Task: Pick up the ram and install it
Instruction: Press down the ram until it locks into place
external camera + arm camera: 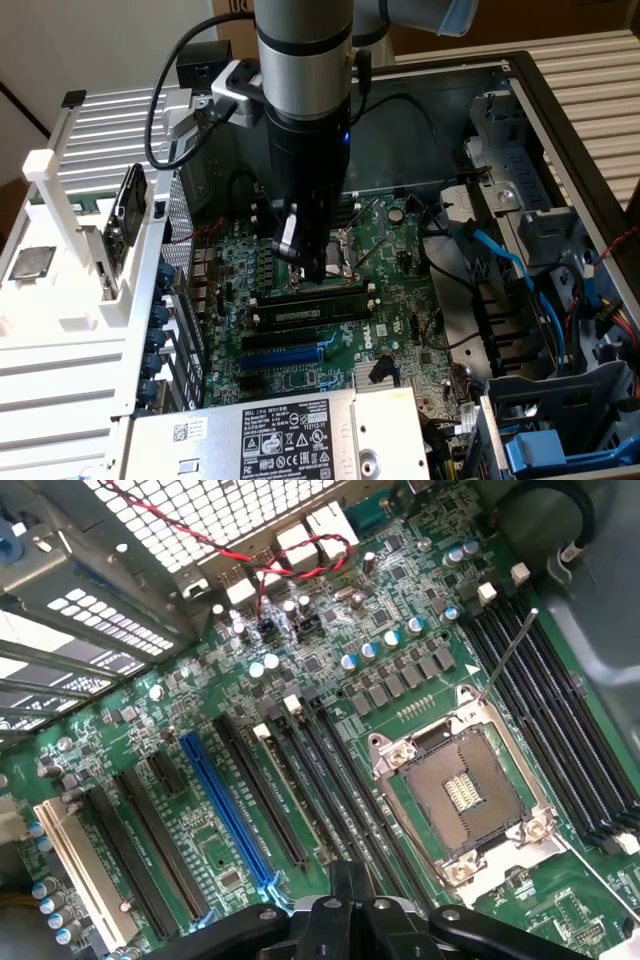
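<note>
Dark-green ram (pixel 310 312) lies seated lengthwise in a black slot on the motherboard (pixel 400 300), its long axis running across the exterior view, just below my hand (pixel 312 262), closed and empty. The wrist view reveals the bare CPU socket (pixel 468 790).

I'm looking at what reads as a computer-assembly workbench in a lab or workshop: an opened desktop case (pixel 560 120) lies on its side with its green motherboard (pixel 330 290) and loose cables exposed, a white parts rack (pixel 70 230) stands beside it, and cardboard boxes (pixel 520 25) sit behind.
</note>
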Motion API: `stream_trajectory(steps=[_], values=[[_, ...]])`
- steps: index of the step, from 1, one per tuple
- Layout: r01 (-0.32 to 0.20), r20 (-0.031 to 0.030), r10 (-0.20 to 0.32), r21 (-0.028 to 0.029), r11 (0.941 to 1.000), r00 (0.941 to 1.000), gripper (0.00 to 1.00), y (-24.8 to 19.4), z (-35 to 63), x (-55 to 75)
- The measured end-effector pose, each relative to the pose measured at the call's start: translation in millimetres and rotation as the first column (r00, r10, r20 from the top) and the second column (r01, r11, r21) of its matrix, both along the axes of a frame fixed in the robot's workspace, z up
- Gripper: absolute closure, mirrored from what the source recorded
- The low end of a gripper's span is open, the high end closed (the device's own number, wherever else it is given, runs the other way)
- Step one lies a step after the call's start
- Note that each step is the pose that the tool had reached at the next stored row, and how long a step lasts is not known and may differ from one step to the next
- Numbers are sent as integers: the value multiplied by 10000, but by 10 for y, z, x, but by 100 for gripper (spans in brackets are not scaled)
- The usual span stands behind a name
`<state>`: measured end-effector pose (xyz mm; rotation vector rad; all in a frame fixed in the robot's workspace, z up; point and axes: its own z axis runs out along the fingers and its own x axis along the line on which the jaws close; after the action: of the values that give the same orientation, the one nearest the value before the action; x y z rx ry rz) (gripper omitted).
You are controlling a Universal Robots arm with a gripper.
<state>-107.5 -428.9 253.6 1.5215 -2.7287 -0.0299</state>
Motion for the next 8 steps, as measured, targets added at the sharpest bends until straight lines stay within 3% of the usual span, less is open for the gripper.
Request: stream_trajectory(steps=[8], values=[[1191, 0, -1191, -3, 9929, 9929, 90, 0, 0, 0]])
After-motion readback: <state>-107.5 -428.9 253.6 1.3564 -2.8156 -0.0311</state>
